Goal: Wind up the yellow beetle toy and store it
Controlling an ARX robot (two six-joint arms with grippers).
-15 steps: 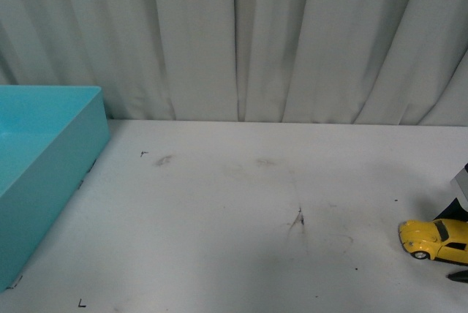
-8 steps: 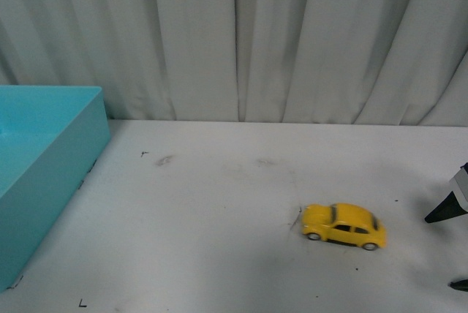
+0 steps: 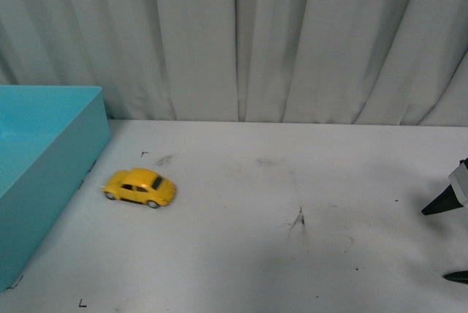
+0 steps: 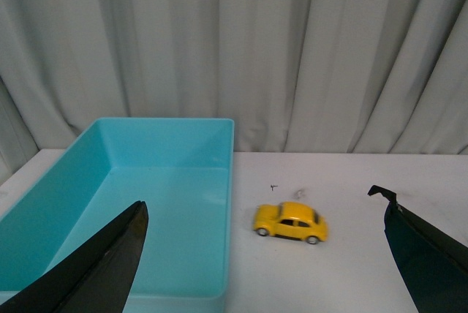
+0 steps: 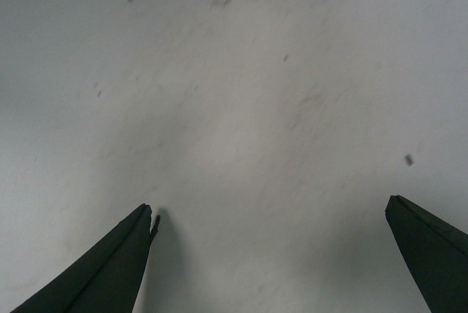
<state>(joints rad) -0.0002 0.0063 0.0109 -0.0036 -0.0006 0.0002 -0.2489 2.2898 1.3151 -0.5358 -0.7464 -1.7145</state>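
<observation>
Scuffed white table, grey curtains, yellow beetle toy; left gripper, right gripper apart

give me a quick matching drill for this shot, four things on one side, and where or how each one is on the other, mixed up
1 yellow beetle toy
2 turquoise box
3 right gripper
4 curtain

a open, holding nothing
b hanging behind the table
c on its wheels on the table, near the box
d along the table's left side

Pairs: 1-c, 2-d, 3-a, 4-b
</observation>
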